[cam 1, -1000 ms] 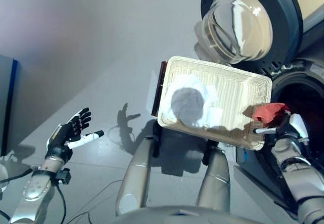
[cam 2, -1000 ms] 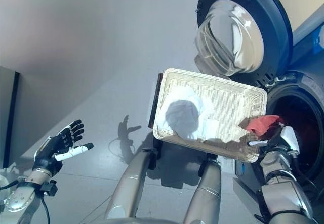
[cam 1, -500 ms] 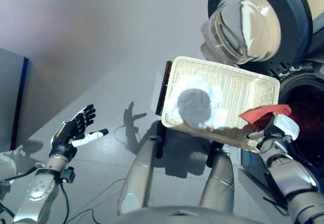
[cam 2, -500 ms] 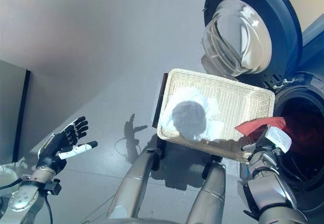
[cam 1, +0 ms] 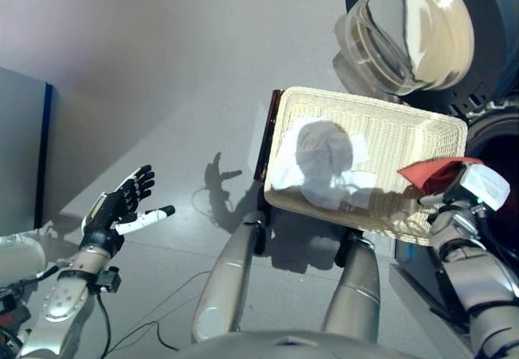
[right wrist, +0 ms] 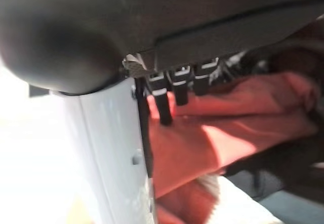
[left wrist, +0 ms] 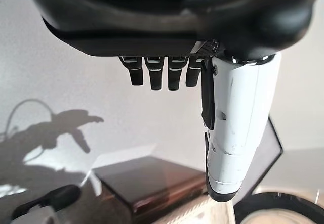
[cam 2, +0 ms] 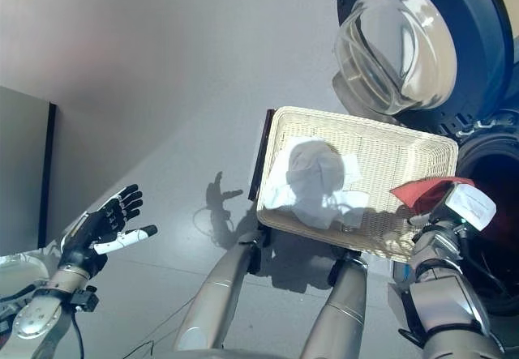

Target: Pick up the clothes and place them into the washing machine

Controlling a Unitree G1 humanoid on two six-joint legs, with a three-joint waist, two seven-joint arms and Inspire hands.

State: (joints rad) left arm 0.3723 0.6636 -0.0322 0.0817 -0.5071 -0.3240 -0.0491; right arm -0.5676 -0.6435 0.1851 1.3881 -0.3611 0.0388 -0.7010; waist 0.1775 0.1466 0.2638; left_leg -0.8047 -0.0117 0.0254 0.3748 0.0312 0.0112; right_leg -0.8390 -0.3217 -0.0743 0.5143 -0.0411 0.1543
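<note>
Red cloth (cam 1: 438, 173): by the open right robot hand (cam 1: 462, 201), draped over the wicker basket's right end, just beside the washing machine opening (cam 1: 499, 160).
Right robot hand: thumb and fingers open at the red cloth.
Wicker basket (cam 1: 405, 136): holds a white cloth (cam 1: 320, 164).
Washing machine door (cam 1: 413, 31): swung open.
Left robot hand (cam 1: 122, 209): fingers spread, empty, above the floor (cam 1: 162, 91).

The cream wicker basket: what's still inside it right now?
Inside the cream wicker basket lies crumpled white cloth, partly in shadow. The red garment is by the open right hand at the basket's rim. Anything beneath the white cloth is hidden.
</note>
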